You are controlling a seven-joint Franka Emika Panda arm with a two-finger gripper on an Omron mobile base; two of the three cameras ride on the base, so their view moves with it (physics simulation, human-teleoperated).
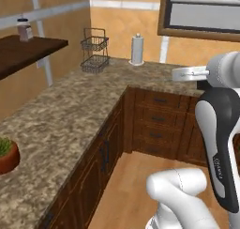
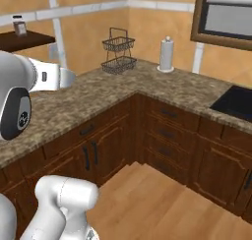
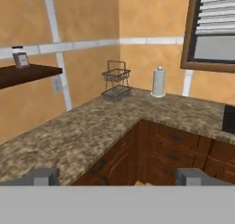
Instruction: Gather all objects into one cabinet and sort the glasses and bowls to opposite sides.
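The tool (image 3: pixel 117 176) hangs above the floor in front of the corner cabinets, its two fingertips (image 3: pixel 42 176) spread wide apart and holding nothing. On the far left wall the dark shelf (image 1: pixel 28 52) carries a small jar (image 1: pixel 24 30) near its end; no cups or bowl can be made out. On the granite surface (image 1: pixel 70 115) a wire basket stand (image 1: pixel 94 50) and a paper towel roll (image 1: pixel 137 49) stand in the far corner, with a potted plant (image 1: pixel 7 154) near left.
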